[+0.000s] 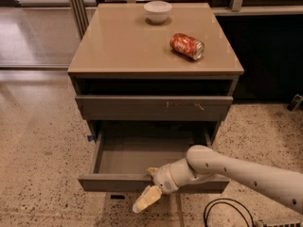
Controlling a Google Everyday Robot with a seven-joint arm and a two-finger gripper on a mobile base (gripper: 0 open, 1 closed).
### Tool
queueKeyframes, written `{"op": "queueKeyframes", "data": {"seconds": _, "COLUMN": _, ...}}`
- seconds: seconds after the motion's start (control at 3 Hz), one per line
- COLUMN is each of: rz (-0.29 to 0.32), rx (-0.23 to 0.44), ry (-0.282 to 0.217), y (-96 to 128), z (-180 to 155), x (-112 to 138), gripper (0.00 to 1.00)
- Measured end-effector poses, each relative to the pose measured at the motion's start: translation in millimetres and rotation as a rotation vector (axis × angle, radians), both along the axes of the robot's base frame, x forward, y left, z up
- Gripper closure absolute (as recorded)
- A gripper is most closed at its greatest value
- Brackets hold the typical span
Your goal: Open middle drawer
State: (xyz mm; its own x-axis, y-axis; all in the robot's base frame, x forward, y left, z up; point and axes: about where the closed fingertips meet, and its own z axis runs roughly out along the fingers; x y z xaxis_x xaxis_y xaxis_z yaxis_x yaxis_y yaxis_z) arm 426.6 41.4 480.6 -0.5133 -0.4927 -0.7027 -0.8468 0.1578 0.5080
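The middle drawer stands drawn well out from under the bench's front edge. Its grey tray lies bare to view and its dark front is set forward of the taller scratched front above it. A small blue bit shows at the drawer's left end, below the bench's front left corner. The claw is at the drawer's front panel, about midway along the front edge. It sits at the panel's top lip, with a pale part reaching down past the bottom edge. Whether the claw pinches the panel or only lies against it, I cannot tell. The white arm comes in low from the right, beneath the bench's front right corner. I judge the pull to be at or near its end, since the tray looks almost fully exposed. The next move calls for a short straight draw outward, if any travel remains, then letting go without nudging the drawer back. On the bench top, a red can lies on its side toward the right edge. A white bowl sits by the back edge.
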Motion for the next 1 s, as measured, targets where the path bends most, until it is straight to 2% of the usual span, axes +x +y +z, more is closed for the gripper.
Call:
{"op": "queueKeyframes", "data": {"seconds": 0.33, "rz": 0.011, "rx": 0.007, "ry": 0.024, "y": 1, "z": 2, "x": -12, "gripper": 0.0}}
{"op": "queueKeyframes", "data": {"seconds": 0.67, "rz": 0.012, "rx": 0.017, "ry": 0.074, "y": -2, "z": 5, "x": -37, "gripper": 0.0}}
{"op": "queueKeyframes", "data": {"seconds": 1.0, "rz": 0.014, "rx": 0.017, "ry": 0.077, "y": -3, "z": 5, "x": -40, "gripper": 0.0}}
